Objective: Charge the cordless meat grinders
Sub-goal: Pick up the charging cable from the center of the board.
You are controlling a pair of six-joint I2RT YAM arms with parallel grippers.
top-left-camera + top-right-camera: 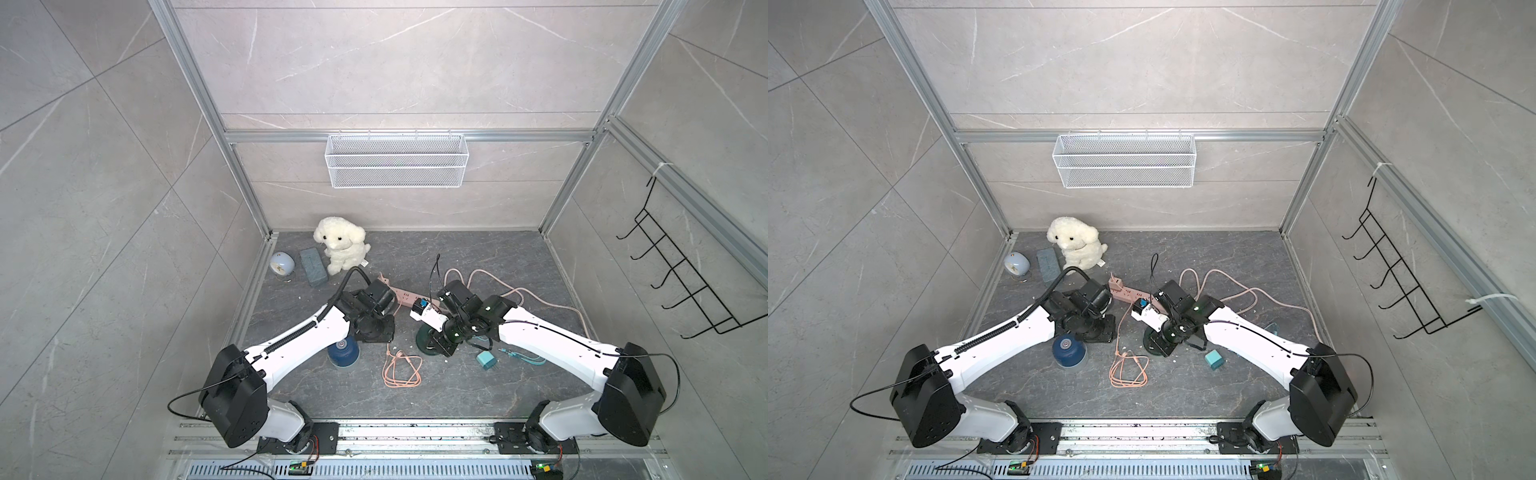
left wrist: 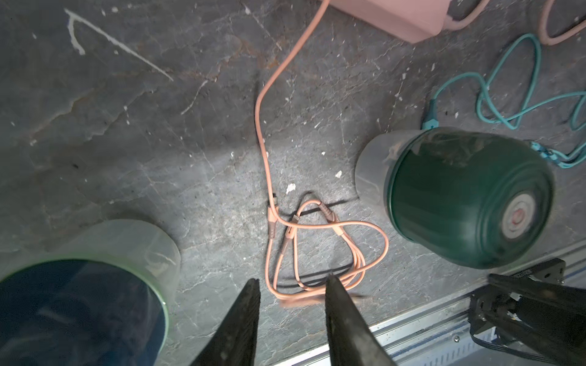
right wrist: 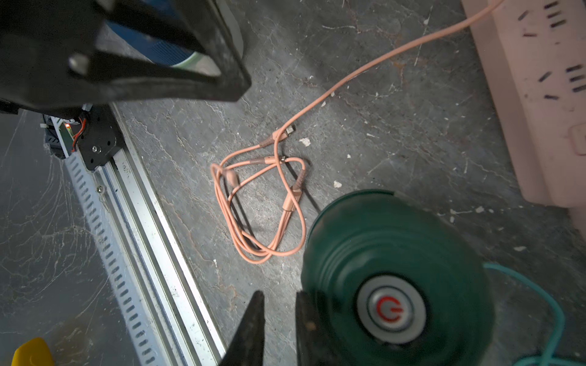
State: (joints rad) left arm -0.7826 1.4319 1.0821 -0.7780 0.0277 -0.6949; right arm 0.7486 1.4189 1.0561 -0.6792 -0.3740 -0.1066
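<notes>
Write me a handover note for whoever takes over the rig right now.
Left gripper: jaws apart, empty, above the orange cable coil.
Right gripper: jaws slightly apart, empty, beside the green grinder.
Navy grinder stands by the left arm.
Done: orange cable reaches the pink power strip.
Left: its free ends lie loose on the table; teal plug cube lies off the strip.

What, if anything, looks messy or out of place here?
White crumbs lie scattered over the dark tabletop around the tangled pink cable; they look like debris. A plush dog sits at the back, unrelated to charging.
</notes>
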